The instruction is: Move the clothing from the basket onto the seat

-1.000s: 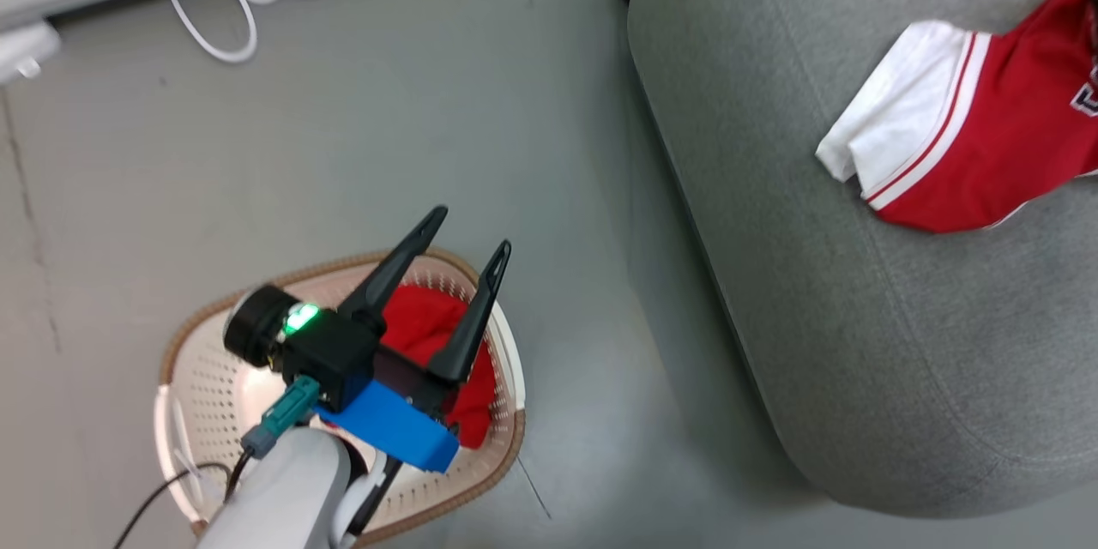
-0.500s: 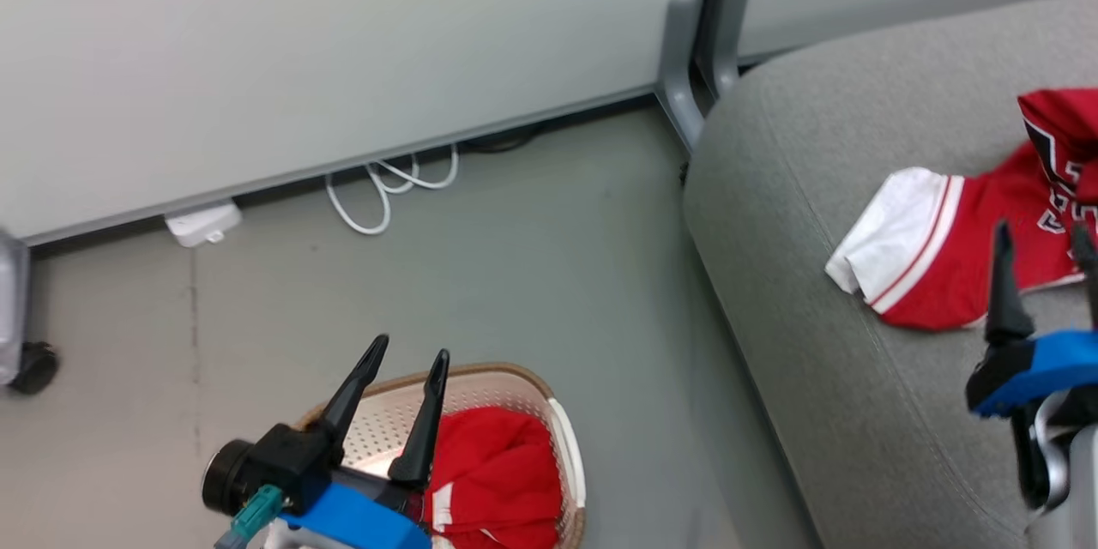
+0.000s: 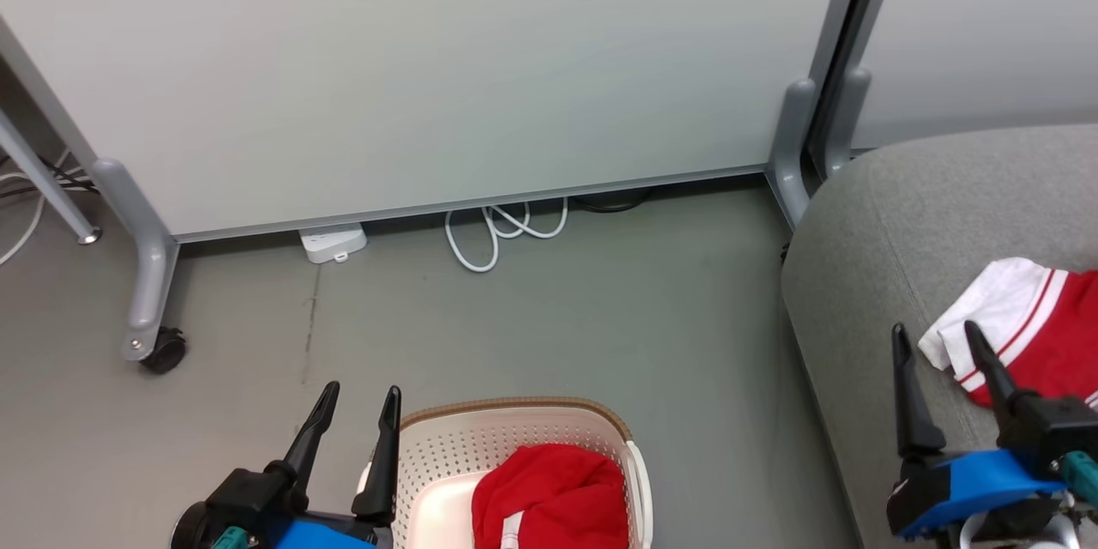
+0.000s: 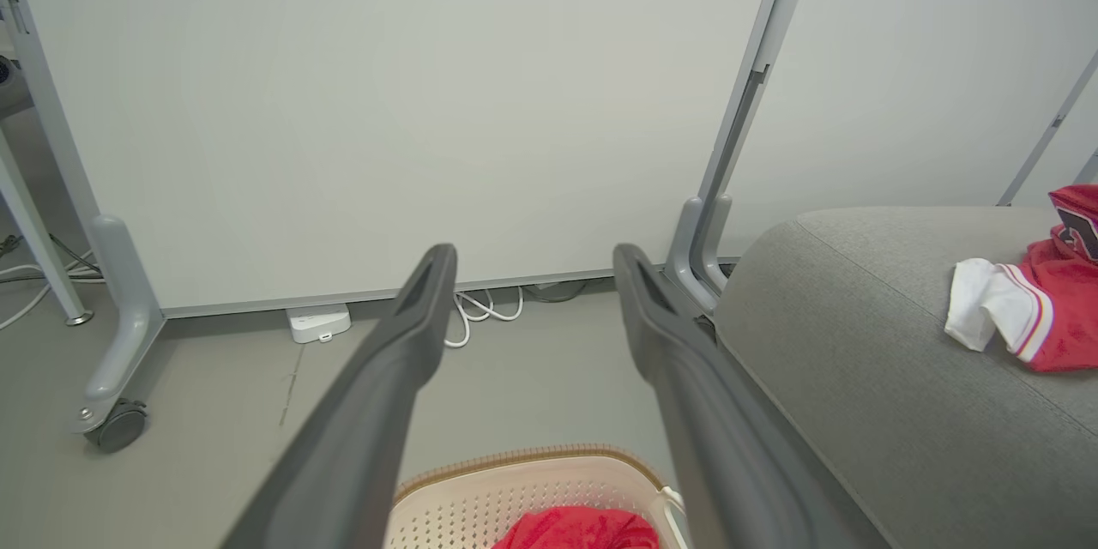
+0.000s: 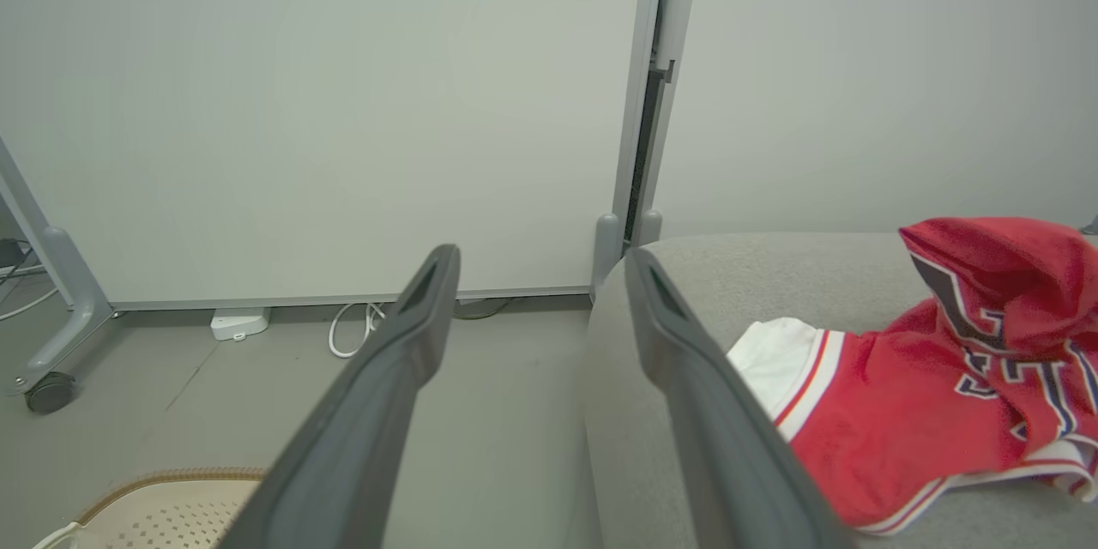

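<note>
A plain red garment (image 3: 553, 497) lies in the cream basket (image 3: 446, 446) at the bottom of the head view; the red garment (image 4: 583, 530) and the basket (image 4: 480, 493) also show at the bottom of the left wrist view. A red jersey with a white striped sleeve (image 3: 1021, 334) lies on the grey seat (image 3: 875, 257), also seen as the jersey (image 5: 909, 412) on the seat (image 5: 686, 334). My left gripper (image 3: 360, 390) is open, empty, left of the basket. My right gripper (image 3: 935, 328) is open, empty, over the seat's front, just left of the jersey.
A pale partition wall (image 3: 429, 69) on grey castor legs (image 3: 150, 292) stands behind the grey floor. A white power strip (image 3: 333, 242) and looped white cable (image 3: 502, 232) lie at its foot.
The head camera has tilted up, so wall and floor now fill more of the picture. My left gripper has drawn off the basket to its left side, empty. Both stay open.
</note>
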Tool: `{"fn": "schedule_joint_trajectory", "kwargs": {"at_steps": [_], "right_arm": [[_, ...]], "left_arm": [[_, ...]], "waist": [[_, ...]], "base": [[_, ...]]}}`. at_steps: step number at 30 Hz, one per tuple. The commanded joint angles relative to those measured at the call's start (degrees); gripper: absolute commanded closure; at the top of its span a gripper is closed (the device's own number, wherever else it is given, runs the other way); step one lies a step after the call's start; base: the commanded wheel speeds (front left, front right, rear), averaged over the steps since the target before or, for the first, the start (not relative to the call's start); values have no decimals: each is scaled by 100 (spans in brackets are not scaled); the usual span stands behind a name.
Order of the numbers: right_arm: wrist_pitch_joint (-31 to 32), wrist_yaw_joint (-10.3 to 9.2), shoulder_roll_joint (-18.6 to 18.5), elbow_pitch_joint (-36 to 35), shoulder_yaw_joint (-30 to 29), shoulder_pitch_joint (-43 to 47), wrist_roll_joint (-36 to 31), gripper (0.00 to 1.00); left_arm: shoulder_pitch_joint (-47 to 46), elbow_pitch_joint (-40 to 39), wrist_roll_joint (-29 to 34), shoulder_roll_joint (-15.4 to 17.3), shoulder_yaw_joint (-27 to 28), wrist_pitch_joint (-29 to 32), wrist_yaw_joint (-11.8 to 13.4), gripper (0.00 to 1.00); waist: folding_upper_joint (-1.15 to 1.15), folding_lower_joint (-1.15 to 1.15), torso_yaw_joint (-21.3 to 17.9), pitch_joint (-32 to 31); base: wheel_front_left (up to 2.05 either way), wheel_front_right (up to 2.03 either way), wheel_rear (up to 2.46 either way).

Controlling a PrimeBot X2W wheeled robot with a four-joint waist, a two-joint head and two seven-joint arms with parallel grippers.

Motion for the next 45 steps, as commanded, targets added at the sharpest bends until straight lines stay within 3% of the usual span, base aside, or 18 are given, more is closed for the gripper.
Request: {"fn": "schedule_joint_trajectory", "kwargs": {"at_steps": [1,11,25,35,45], "right_arm": [[13,-6,26,-63,41,166,48,0],[-16,-6,42,-237,167,643,367,0],[-14,-6,42,-270,291,522,531,0],[-37,-6,40,-479,295,6,544,0],[-89,-6,40,-1000,290,-1069,390,0]], "left_arm": [[88,20,57,-15,45,-15,-9,0],[180,138,153,-71,333,-16,-27,0],[140,149,243,-118,407,-16,-71,0],[-308,100,233,-137,327,-16,-79,0],[-1677,870,321,-130,-172,-16,-119,0]], "waist": [[0,1,110,-81],[0,1,281,-236],[0,1,231,-138],[0,1,122,929],[0,1,-200,3049]], "base": [[0,0,0],[0,0,0],[0,0,0],[0,0,0],[0,0,0]]}}
